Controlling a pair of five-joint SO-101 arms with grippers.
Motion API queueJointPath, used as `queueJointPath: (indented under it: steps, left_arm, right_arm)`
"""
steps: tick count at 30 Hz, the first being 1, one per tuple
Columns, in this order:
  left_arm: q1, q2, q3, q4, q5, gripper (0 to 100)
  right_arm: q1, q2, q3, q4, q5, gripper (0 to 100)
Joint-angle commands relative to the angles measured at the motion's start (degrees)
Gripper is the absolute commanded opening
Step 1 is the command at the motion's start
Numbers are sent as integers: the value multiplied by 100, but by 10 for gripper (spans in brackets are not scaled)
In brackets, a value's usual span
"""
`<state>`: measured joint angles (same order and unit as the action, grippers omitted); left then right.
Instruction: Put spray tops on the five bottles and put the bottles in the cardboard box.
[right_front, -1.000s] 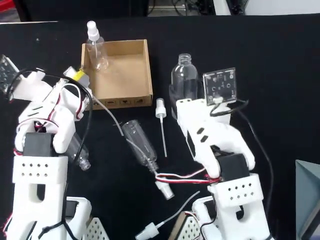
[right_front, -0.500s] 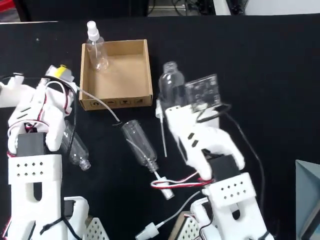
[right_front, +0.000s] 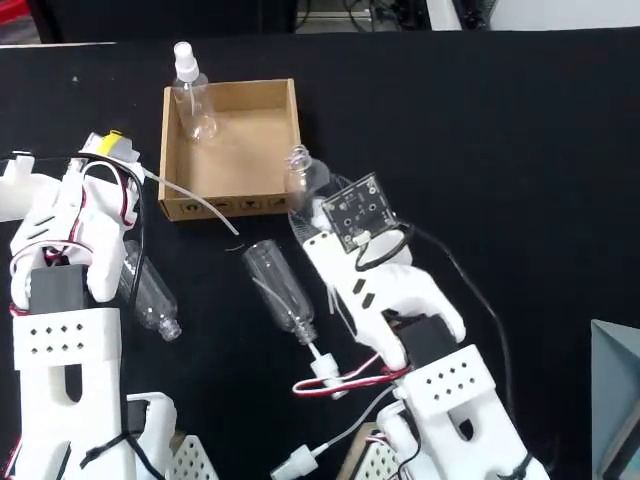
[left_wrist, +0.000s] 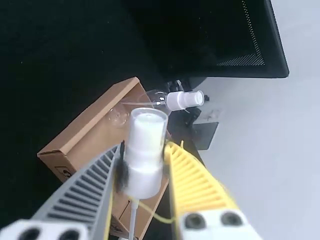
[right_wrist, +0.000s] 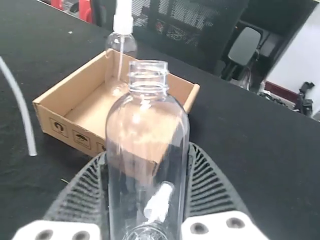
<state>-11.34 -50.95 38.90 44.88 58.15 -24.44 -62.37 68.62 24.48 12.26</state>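
Grippers are both busy, so quick rundown. The left gripper (left_wrist: 144, 149) has its grey and yellow jaws pressed onto a white spray top (left_wrist: 146, 132), held upright with its thin tube hanging down between them. From the high view, that left gripper (right_front: 112, 150) sits just beside the left wall of the cardboard box (right_front: 262, 150), and the tube slants across the box's front corner. The right gripper (right_wrist: 147, 162) is clamped around an open bottle (right_wrist: 147, 110): clear plastic, threaded neck up, no top on it. From above, the right gripper (right_front: 312, 198) holds that open bottle (right_front: 303, 175) tilted, right at the box's front right corner. It looks outside the wall, but it's hard to tell whether it touches. Inside the box, a capped bottle (right_front: 190, 95) leans in the far left corner, its sprayer poking past the rim. On the black table (right_front: 520, 150), a lying bottle (right_front: 280, 288) rests on its side between the two arms, mouth toward the arm bases, with a loose spray top (right_front: 326, 372) just off its mouth. Another clear bottle (right_front: 152, 298) lies by the left arm, partly tucked under it. One more sprayer (right_front: 293, 463) sits down near the arm bases.
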Motion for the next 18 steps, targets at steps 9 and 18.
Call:
queueJointPath:
  steps: [9, 18]
  left_arm:
    - [-365, -897, -75, 431, 747, 29]
    - [-382, -2040, 980, -413, 774, 29]
  right_arm:
    - [-554, -233, 198, -176, 712, 12]
    - [-721, -207, 295, -176, 712, 12]
